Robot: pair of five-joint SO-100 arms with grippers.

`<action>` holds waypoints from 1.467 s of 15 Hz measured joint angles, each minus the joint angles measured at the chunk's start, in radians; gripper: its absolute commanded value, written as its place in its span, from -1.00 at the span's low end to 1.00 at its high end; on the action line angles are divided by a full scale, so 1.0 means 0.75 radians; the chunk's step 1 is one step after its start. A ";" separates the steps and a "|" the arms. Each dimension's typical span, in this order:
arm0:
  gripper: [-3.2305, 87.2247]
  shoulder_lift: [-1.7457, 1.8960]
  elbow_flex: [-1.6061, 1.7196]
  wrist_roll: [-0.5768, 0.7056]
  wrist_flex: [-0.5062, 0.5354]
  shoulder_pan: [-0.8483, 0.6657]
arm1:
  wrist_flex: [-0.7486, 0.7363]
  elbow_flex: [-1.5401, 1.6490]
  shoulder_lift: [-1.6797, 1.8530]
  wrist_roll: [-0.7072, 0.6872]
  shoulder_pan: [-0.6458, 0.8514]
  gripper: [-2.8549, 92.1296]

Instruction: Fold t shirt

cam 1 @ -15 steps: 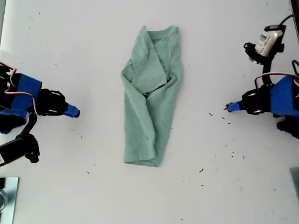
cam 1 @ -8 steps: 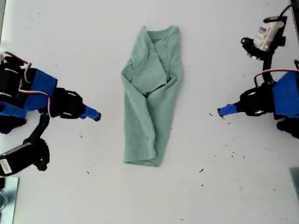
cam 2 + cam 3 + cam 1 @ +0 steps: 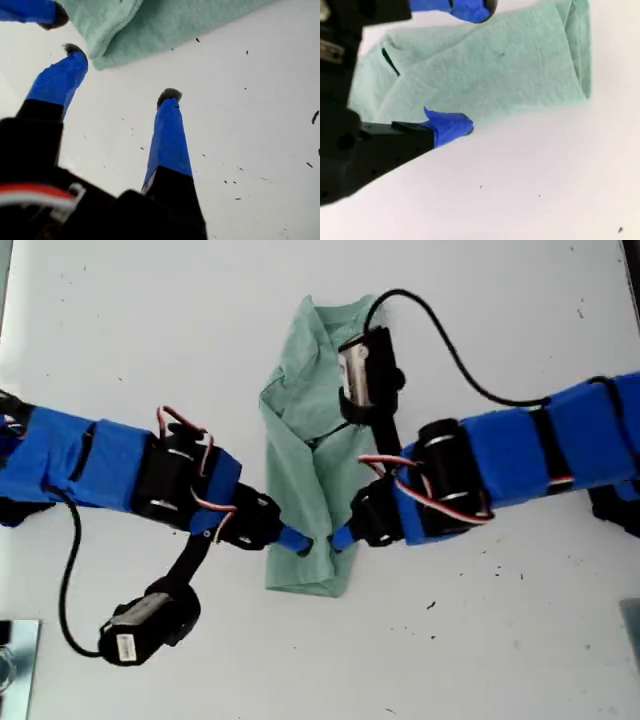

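Cotton, soft & light, prob. limp & slippy: pinch both layers at hem corners. My first gripper (image 3: 122, 72): jaws open, just off hem. My second gripper (image 3: 472, 67): jaws open over edge of shirt (image 3: 320, 440). Shirt = narrow strip mid-table (image 3: 500, 320), collar at far end.

We look to be at a robotics lab bench: a bare white tabletop (image 3: 520, 660) flecked with dark specks, two blue-taped hobby arms with exposed wiring lying across it, wrist cameras trailing black cables (image 3: 440, 335).
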 measured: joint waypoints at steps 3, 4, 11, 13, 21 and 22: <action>-0.21 -0.133 -0.010 -0.002 0.000 0.000 | -0.037 -0.092 -0.211 0.090 -0.025 -0.33; -0.21 -0.174 -0.010 -0.004 -0.002 0.000 | -0.076 -0.094 -0.252 0.102 -0.031 -0.34; -0.93 -0.352 -0.121 0.000 -0.151 -0.002 | -0.413 -0.211 -0.610 0.198 -0.088 -0.92; -0.93 -0.350 -0.119 0.004 -0.196 0.016 | -0.413 -0.215 -0.599 0.211 -0.100 -0.92; -0.93 -0.176 -0.110 0.090 -0.364 0.194 | -0.170 -0.117 -0.076 0.186 -0.280 -0.92; -0.93 -0.176 -0.110 0.090 -0.364 0.194 | -0.170 -0.112 -0.074 0.182 -0.280 -0.92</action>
